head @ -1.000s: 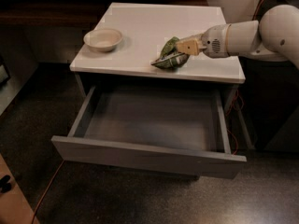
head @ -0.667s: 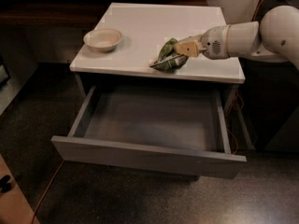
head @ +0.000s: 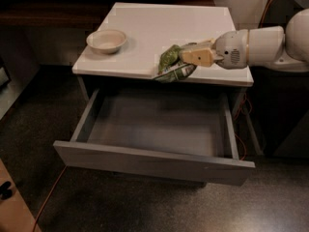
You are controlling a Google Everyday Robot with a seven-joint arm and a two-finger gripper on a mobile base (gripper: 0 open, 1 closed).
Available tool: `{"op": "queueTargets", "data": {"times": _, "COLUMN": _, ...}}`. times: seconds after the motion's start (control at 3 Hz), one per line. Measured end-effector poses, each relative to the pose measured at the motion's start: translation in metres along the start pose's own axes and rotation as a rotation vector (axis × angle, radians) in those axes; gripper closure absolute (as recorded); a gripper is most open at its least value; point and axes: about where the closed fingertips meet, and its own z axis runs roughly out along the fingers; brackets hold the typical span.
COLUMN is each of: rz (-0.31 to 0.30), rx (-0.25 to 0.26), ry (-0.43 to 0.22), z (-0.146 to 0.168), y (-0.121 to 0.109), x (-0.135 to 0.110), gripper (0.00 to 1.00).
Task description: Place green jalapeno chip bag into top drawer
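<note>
Camera view: looks down from the front at a cabinet w/ a white top point(head: 159, 25) and one drawer pulled out.
green jalapeno chip bag point(head: 169, 64): at the front edge of the white top, a bit right of the middle. It is shiny green, all crinkly, w/ white and dark print at its low end. Its low end crosses the edge line, just above the back of the open drawer. Can't tell if it touches the top or hangs free.
gripper point(head: 187, 57): at the bag's right end, over the front edge of the top, pointing left.
fingers point(head: 198, 56): beige, pressed tight on the bag's right end.
arm point(head: 256, 45): white and round, comes in from the right, about level, over the top's right front corner.
top drawer point(head: 154, 161): pulled far out toward the camera. Grey front, grey sides, grey bottom. It sits right under the bag and gripper.
bowl point(head: 106, 40): beige, upright, on the left part of the white top, near the left edge. Well apart from the bag.
floor point(head: 125, 207): dark and speckled, all around the cabinet.
orange cable point(head: 53, 187): thin, runs on the floor at the front left, below the drawer front.
box point(head: 10, 199): tan corner of it at the bottom left, mostly cut off.
</note>
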Motion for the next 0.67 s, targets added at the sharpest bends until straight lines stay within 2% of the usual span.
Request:
{"op": "queueTargets", "data": {"times": 0.33, "rz": -0.031, "rx": -0.074, "ry": 0.029, "z": -0.007, "y": 0.029, "x": 0.010, "gripper": 1.00}}
{"op": "queueTargets", "data": {"times": 0.67, "rz": -0.062, "rx": -0.105, "ry": 0.085, "z": -0.007, "y": 0.041, "x": 0.028, "gripper": 1.00}}
